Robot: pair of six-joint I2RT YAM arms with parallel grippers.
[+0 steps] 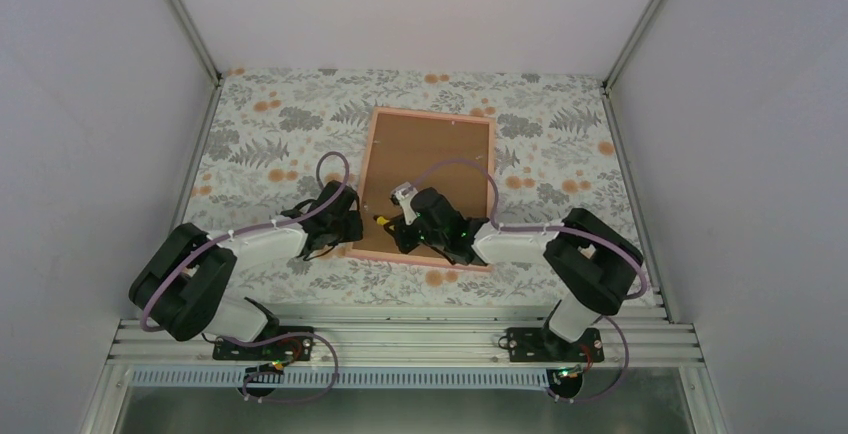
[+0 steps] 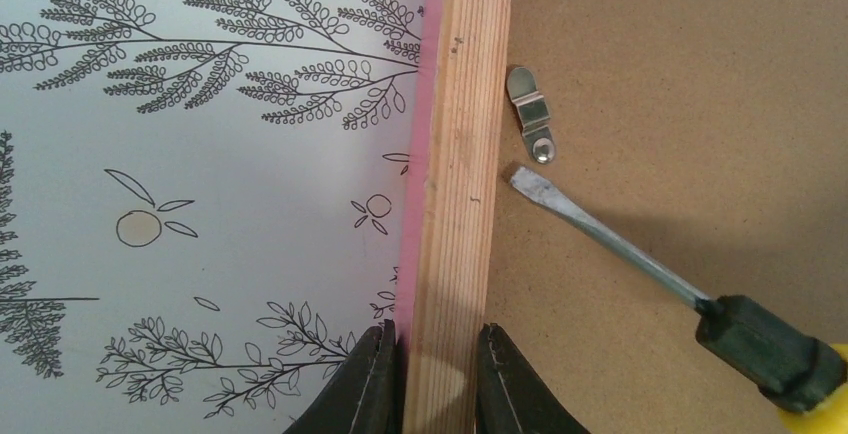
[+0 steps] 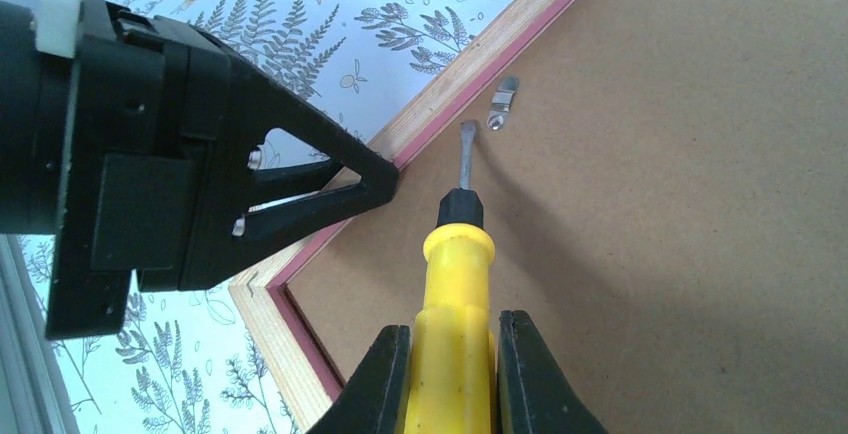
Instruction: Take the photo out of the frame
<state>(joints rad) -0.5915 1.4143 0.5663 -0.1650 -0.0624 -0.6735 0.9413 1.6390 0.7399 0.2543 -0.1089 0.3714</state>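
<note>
Two close views fill in what the overhead one leaves vague. From above, the pink frame [image 1: 432,112] lies face down at the centre of the floral desk [image 1: 270,134] with its brown backing panel [image 1: 430,159] upward. The photo shows in no view. Both hands are only dark shapes at the frame's lower left corner.

The left wrist view shows the left hand [image 2: 435,339] at bottom centre, clamped across the frame's bare wooden rail. One finger is on the pink outer edge and the other on the backing side. To the right of the rail sits a small metal turn clip [image 2: 530,114]. Just below it, a sliver apart, is the flat tip of a screwdriver [image 2: 620,246].

The right wrist view shows the right hand [image 3: 452,339] at bottom centre, closed tight on the screwdriver's yellow handle. The blade points up toward the clip, and the left hand's black body fills the left side.
</note>
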